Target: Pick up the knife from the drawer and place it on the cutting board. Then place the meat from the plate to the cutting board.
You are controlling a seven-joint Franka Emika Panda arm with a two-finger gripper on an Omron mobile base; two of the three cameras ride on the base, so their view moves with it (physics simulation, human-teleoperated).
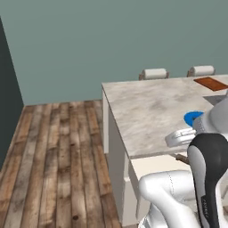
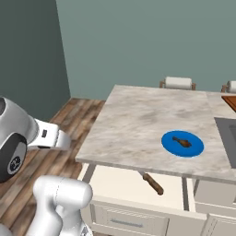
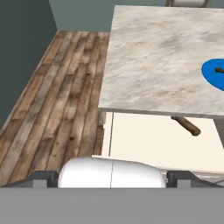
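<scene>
Right of centre in the hand view, the knife sits in the open drawer, brown handle sticking out from under the marble counter edge and slanting toward the lower right. The gripper fingers are spread wide with nothing between them, so I reckon it needs to shift right and up-frame. Its blade end runs under the counter.
</scene>
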